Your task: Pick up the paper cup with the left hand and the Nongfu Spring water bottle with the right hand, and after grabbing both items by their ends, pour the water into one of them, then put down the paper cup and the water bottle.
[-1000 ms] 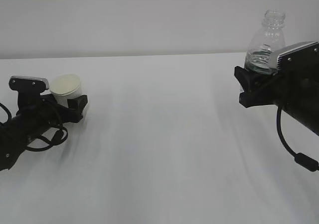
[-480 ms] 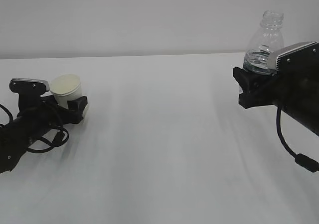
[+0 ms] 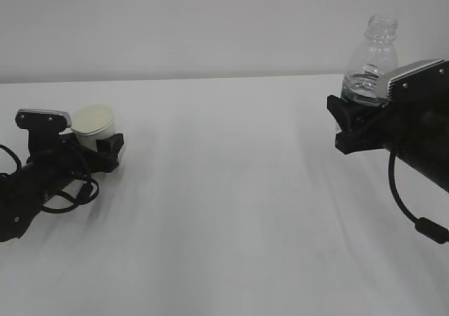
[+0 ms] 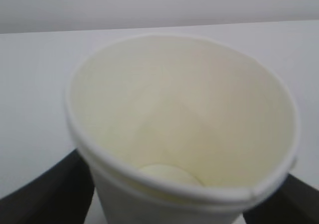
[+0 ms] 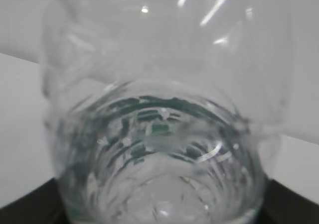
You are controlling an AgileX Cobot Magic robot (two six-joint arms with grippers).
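End effector, left (image 3: 105, 147): open around the paper cup (image 3: 93, 125), low at the desk's (image 3: 224, 189) left side.
End effector, right (image 3: 349, 123): clamped on the water bottle (image 3: 372, 60), raised at the right.
Risk: thin cup wall may crumple; uncapped bottle could spill water (image 5: 159, 179) if tipped early.
Count: one cup, one bottle, two end effectors.

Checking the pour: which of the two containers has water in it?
The clear ribbed plastic bottle on the right holds water; the small white paper cup on the left shows a dry, empty bottom.
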